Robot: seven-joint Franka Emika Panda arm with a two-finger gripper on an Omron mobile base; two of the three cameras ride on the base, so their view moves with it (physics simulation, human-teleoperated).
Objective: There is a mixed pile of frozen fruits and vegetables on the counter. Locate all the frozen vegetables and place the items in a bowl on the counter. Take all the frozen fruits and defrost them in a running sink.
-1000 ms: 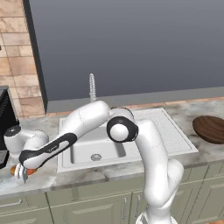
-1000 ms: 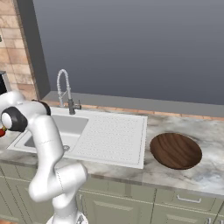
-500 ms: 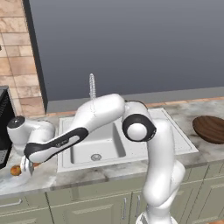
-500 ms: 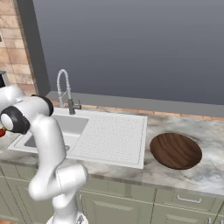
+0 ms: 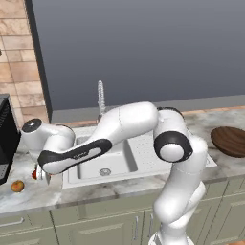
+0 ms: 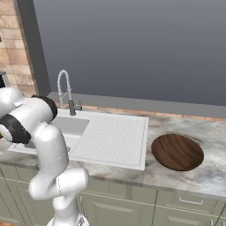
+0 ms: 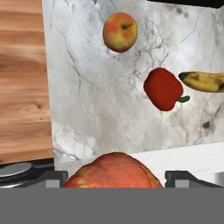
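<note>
My gripper (image 7: 114, 178) is shut on a round orange-red fruit (image 7: 113, 168), which fills the gap between the two dark fingertips (image 7: 52, 178) above the counter (image 7: 100, 109). Below it on the marble lie a small orange-yellow fruit with a red blush (image 7: 120, 31), a bright red lumpy pepper (image 7: 162, 89) and a yellow banana (image 7: 203, 81). In the left base view the gripper (image 5: 39, 176) hangs just left of the sink (image 5: 103, 160), with the orange-yellow fruit (image 5: 17, 186) on the counter beside it. The dark wooden bowl (image 6: 177, 151) sits far right.
A chrome spring-coil faucet (image 5: 100, 95) rises behind the basin, and the dotted drainboard (image 6: 114, 139) lies between basin and bowl. A black appliance (image 5: 7, 134) stands at the counter's left end. The counter's front edge drops to pale green cabinets.
The hand has risen from the counter and shifted right toward the sink with the orange-red fruit between its fingers. The elbow has swung right. The orange-yellow fruit stays on the counter.
</note>
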